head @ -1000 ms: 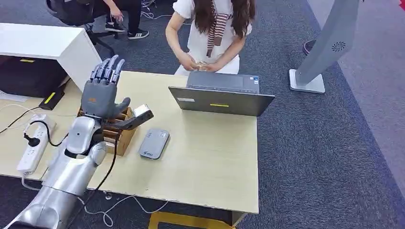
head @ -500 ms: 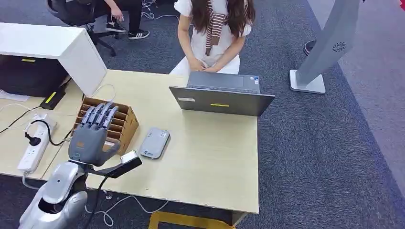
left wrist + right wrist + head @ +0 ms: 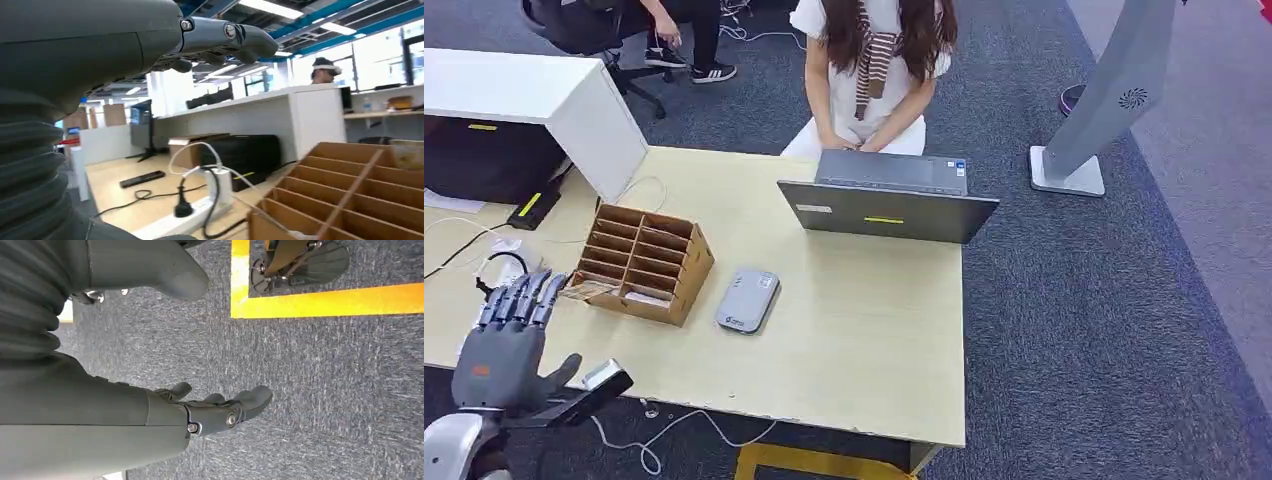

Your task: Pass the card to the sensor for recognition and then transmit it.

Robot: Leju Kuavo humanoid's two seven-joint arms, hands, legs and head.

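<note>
The grey card sensor (image 3: 747, 299) lies flat on the wooden table (image 3: 864, 330), beside a wooden slotted organizer (image 3: 639, 262). A pale card (image 3: 646, 297) shows in one of the organizer's near slots. My left hand (image 3: 509, 345) hovers at the table's near left edge, well short of the organizer, fingers spread and holding nothing. In the left wrist view its fingers (image 3: 225, 37) reach out across the top, with the organizer (image 3: 345, 195) apart at the lower right. My right hand (image 3: 215, 412) hangs over the carpet with its fingers loosely extended and nothing in it.
A person (image 3: 869, 70) sits behind an open laptop (image 3: 889, 195) at the table's far side. A white power strip (image 3: 200, 210) with cables lies left of the organizer. A white cabinet (image 3: 534, 100) and a black case (image 3: 484, 160) stand at the far left.
My left arm has dropped from above the organizer back to the table's near left edge, still holding nothing. The person's hands have lowered behind the laptop.
</note>
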